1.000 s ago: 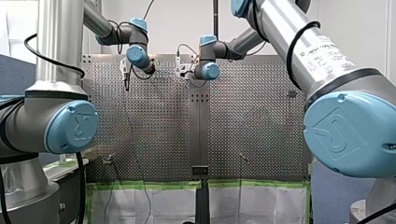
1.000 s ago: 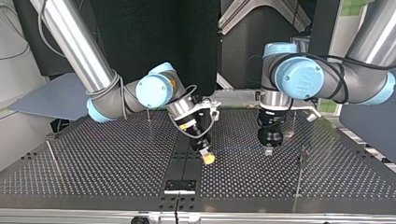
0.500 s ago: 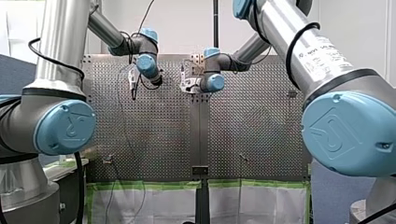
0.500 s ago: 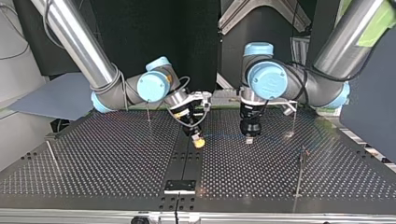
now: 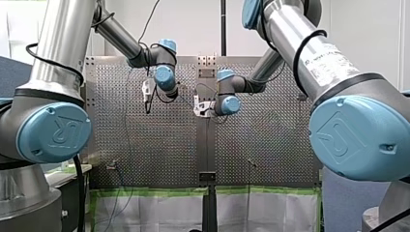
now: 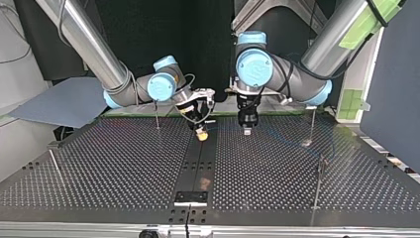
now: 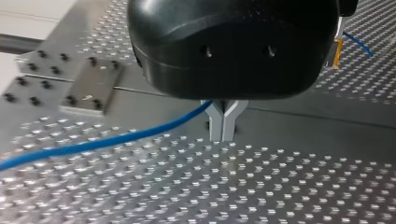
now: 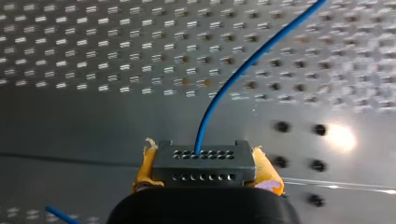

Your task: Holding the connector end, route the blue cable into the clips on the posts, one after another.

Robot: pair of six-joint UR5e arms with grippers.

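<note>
Two robot arms meet over a perforated metal bench (image 6: 124, 163), close to its centre strip and toward the far edge as the top view sees it. My right end effector (image 6: 201, 134), with yellow pads, pinches a dark grey connector (image 8: 204, 163) by its two short ends, so the connector's long axis runs from pad to pad. The blue cable (image 8: 243, 70) leaves the middle of the connector's face, points straight ahead of the end effector, then bends away in a long diagonal above the bench.

My left end effector (image 7: 223, 122) hangs just beside the right one. Its metal fingers are pressed together, with the cable caught in the notch where they meet. From there the cable runs off to one side, low over the holes, near a bolted metal plate (image 7: 88, 86).

Only the wrist views show the cable clearly. The top view shows the thin posts (image 6: 157, 116), standing well apart near the bench's edges. The front view shows a white wall (image 5: 193, 24) behind and green tape (image 5: 154, 192) along one bench edge.
</note>
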